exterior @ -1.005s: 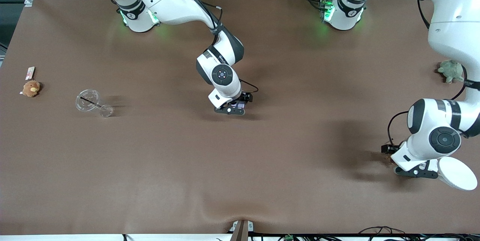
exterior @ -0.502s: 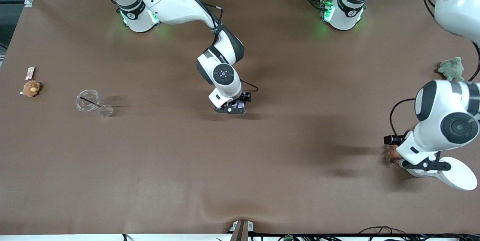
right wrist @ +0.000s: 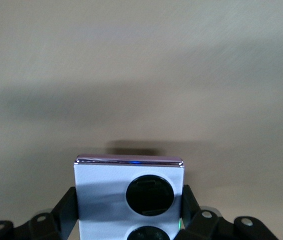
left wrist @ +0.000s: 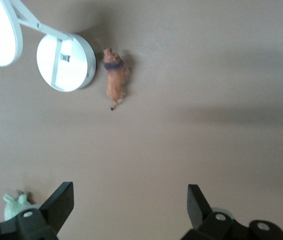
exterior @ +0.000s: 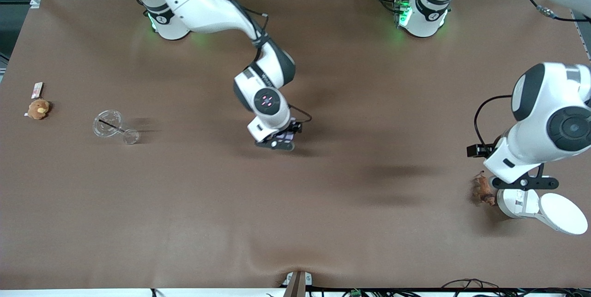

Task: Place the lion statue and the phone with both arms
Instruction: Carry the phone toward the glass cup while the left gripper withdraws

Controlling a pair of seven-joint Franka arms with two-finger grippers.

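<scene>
The lion statue (exterior: 482,190), tiny and reddish-brown, lies on the table at the left arm's end, close beside a white disc device (exterior: 513,203). It also shows in the left wrist view (left wrist: 115,80). My left gripper (exterior: 521,182) hangs above the disc and the lion, open and empty (left wrist: 129,200). My right gripper (exterior: 277,142) is low over the middle of the table, shut on the phone (exterior: 287,136). In the right wrist view the lavender-white phone (right wrist: 106,192), with its black camera circles, sits between the fingers (right wrist: 69,206).
The white disc device has a second round part (exterior: 563,214) nearer the table's edge. A green plush turtle (left wrist: 16,204) shows only in the left wrist view. A clear glass (exterior: 113,127), a brown plush toy (exterior: 38,108) and a small card (exterior: 37,89) lie at the right arm's end.
My left gripper has risen from the table and left the lion lying there. My right gripper has shifted slightly toward the right arm's end with the phone.
</scene>
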